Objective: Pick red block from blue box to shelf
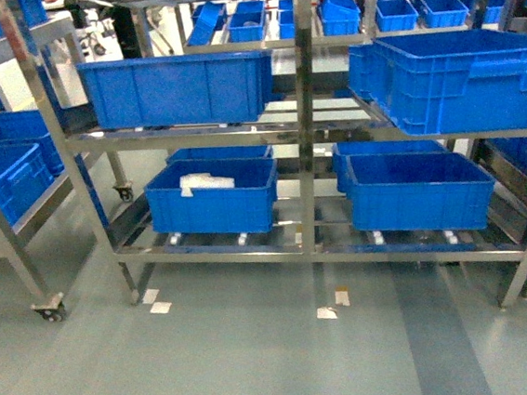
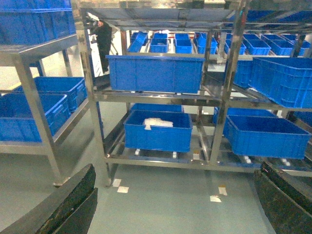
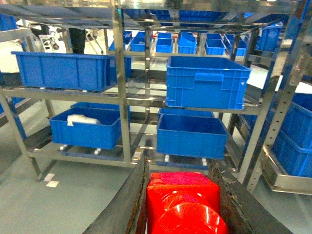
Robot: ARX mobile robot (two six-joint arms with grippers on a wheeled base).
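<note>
red block point(image 3: 183, 204) — between right fingers point(image 3: 127, 207)

Steel shelf point(image 2: 214, 97) of blue crates point(image 2: 155, 73) beyond the spread-apart left claw point(image 2: 175, 204) fingers point(image 2: 68, 207).

red block point(image 3: 183, 204) between right claw point(image 3: 181, 214) fingers | shelf point(image 3: 122, 97) ahead

One red block point(image 3: 183, 202), one steel shelf point(image 1: 308, 156), four near blue crates point(image 1: 212, 195), four floor labels point(image 1: 160, 307).
</note>
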